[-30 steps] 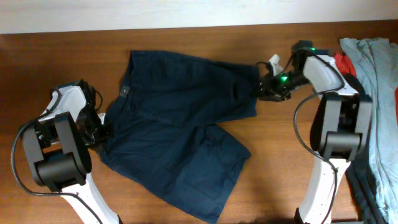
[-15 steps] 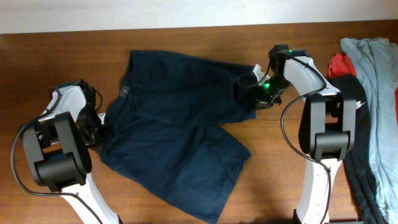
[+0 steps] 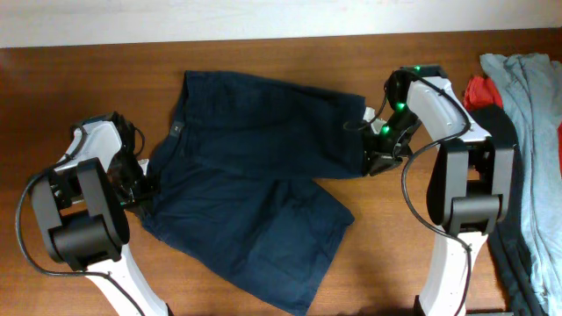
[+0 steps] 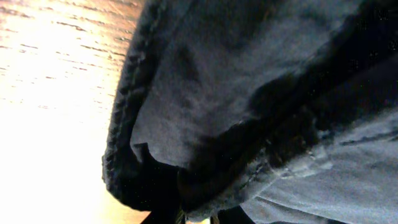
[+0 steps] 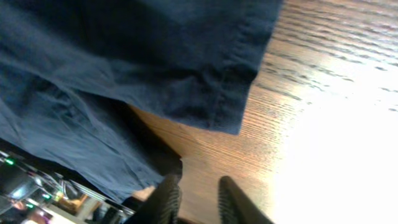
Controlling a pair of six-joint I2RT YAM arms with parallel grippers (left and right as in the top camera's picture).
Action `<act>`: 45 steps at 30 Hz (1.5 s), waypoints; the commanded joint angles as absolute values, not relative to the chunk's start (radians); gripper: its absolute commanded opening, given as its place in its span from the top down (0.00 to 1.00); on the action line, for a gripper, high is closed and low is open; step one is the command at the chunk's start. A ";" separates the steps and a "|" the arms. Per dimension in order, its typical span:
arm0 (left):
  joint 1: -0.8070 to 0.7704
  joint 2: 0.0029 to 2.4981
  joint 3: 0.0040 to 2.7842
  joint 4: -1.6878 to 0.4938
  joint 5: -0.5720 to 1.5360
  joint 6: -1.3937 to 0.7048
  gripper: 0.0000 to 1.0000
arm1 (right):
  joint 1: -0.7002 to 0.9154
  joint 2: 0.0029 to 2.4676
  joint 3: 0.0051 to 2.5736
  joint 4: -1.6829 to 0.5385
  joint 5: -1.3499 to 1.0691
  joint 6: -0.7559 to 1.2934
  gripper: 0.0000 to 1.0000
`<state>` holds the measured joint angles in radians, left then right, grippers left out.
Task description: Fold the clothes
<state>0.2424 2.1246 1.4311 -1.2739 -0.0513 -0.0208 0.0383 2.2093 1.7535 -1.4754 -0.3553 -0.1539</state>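
Observation:
The dark navy shorts [image 3: 255,175] lie spread flat on the wooden table [image 3: 395,254], with the waistband at the left and the two legs pointing right. My left gripper [image 3: 146,183] is at the left end of the waistband. In the left wrist view the navy fabric [image 4: 249,93] fills most of the frame and bunches between the fingertips of the left gripper [image 4: 198,219], which is shut on it. My right gripper [image 3: 372,154] is at the near right corner of the upper leg's hem. In the right wrist view the right gripper [image 5: 198,202] is open with bare wood between its fingers, and the hem [image 5: 236,93] lies just ahead.
A pile of other clothes lies at the right edge: a light grey-blue shirt [image 3: 531,114], a red item [image 3: 479,88] and a black garment [image 3: 509,254]. The lower leg of the shorts reaches toward the front of the table [image 3: 299,272].
My right gripper moved down along the upper leg's hem toward its near corner. The bunched hem now lies flatter. The left arm has not moved.

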 commanded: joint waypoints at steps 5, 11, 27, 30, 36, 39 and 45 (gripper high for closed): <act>0.243 2.137 1.426 -1.263 -0.041 -0.030 0.87 | 0.028 2.180 1.753 -1.358 -0.311 -0.093 0.64; 0.243 2.137 1.437 -1.266 -0.006 -0.028 0.94 | -0.057 2.169 1.755 -1.000 -0.632 -0.058 0.83; 0.174 2.031 1.613 -1.139 0.231 0.233 0.81 | -0.047 2.231 1.754 -0.622 -0.417 0.305 0.74; 0.174 2.030 1.613 -1.140 0.162 0.207 0.81 | -0.050 2.231 1.755 -0.607 -0.427 0.259 0.78; 0.165 2.024 1.620 -1.142 0.163 0.237 0.79 | -0.083 2.222 1.756 -0.624 -0.568 0.160 0.85; 0.183 2.021 1.620 -1.182 -0.016 0.137 0.80 | -0.133 2.217 1.756 -0.668 -0.524 0.173 0.87; 0.251 2.008 1.620 -1.178 -0.002 0.098 0.78 | -0.220 2.217 1.756 -0.745 -0.524 0.173 0.50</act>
<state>0.2073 2.0510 1.6066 -1.1786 0.0341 0.1383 -0.1711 2.2139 1.7500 -0.7261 -0.5270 0.1757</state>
